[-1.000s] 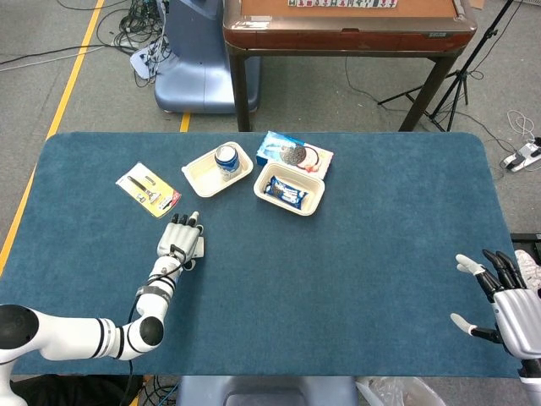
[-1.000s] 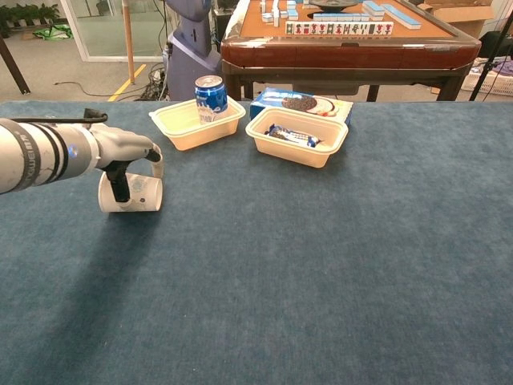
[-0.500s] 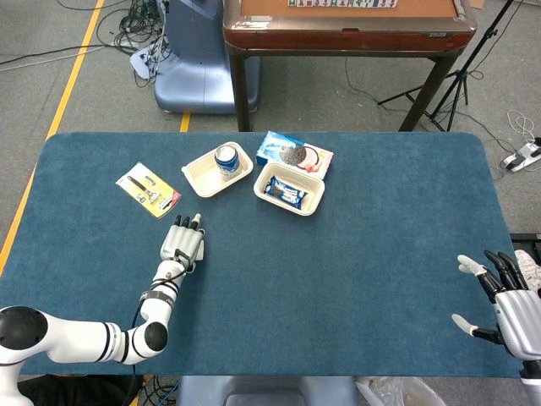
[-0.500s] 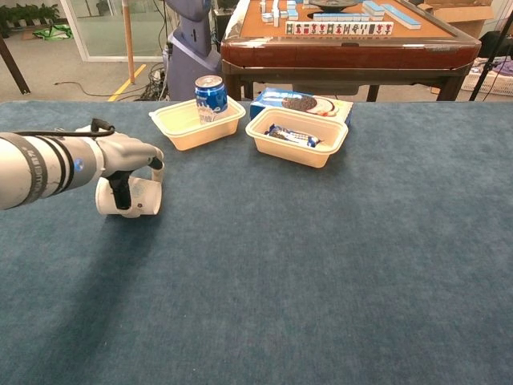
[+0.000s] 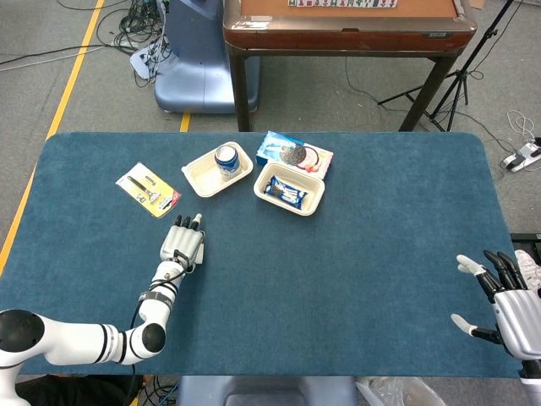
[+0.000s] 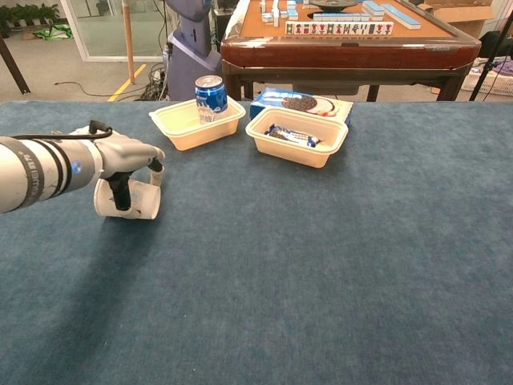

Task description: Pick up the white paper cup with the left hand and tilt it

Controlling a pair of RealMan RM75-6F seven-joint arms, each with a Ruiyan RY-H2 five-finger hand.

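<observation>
The white paper cup (image 6: 136, 201) sits low over the blue table on the left side, lying on its side. My left hand (image 6: 127, 157) grips it from above, with fingers (image 6: 119, 191) wrapped down its sides. In the head view the left hand (image 5: 182, 245) covers the cup almost entirely. My right hand (image 5: 500, 306) hovers at the table's near right edge, fingers spread and holding nothing.
Behind the cup a beige tray (image 6: 181, 127) holds a blue can (image 6: 211, 97). A second tray (image 6: 297, 145) holds a snack packet, and a cookie box (image 6: 298, 103) lies behind it. A yellow card package (image 5: 148, 189) lies far left.
The left hand has drawn slightly toward the robot and the cup is still on its side. The right hand has not moved.
</observation>
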